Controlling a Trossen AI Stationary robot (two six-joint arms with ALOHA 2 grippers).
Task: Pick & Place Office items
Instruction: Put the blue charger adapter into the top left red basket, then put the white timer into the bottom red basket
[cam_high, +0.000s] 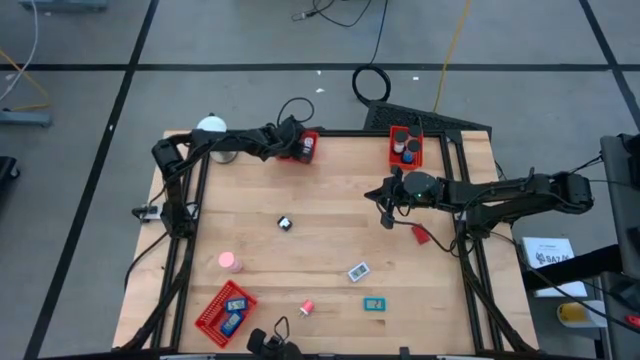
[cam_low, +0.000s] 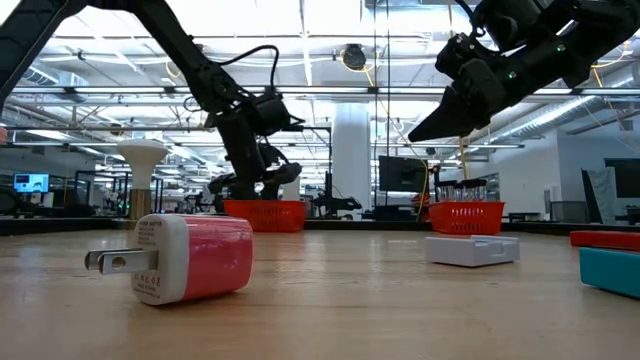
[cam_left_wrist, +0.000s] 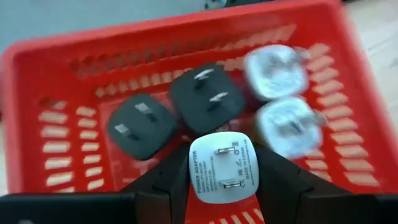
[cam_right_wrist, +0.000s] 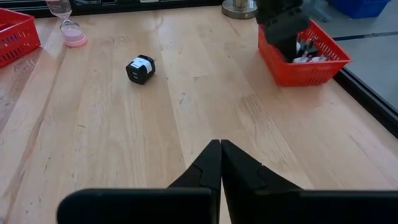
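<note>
My left gripper (cam_left_wrist: 222, 186) is at the red mesh tray (cam_high: 300, 146) on the table's far edge, shut on a white plug adapter (cam_left_wrist: 222, 167). In that tray (cam_left_wrist: 56, 81) lie two black adapters (cam_left_wrist: 142, 124) and two white ones (cam_left_wrist: 277, 71). My right gripper (cam_right_wrist: 220, 148) is shut and empty, hovering above bare wood right of the table's middle (cam_high: 386, 200). A black cube adapter (cam_right_wrist: 140, 68) lies on the wood ahead of it (cam_high: 284, 223). A red-and-white adapter (cam_low: 190, 258) lies on its side near the near edge. My left gripper pinches the white plug adapter between its two fingers (cam_left_wrist: 171, 186), one on each opposite side of the body (cam_left_wrist: 198, 177). It comes from above, and the prong face (cam_left_wrist: 227, 163) points up at the wrist camera. The adapter is over the tray; whether it touches the tray floor I cannot tell.
A second red tray (cam_high: 405, 148) with small items stands at the far right, and a third (cam_high: 225, 310) with blue pieces at the near left. Loose on the wood are a pink hourglass (cam_high: 230, 262), a white box (cam_high: 358, 271), a teal piece (cam_high: 375, 305) and a red piece (cam_high: 421, 235).
</note>
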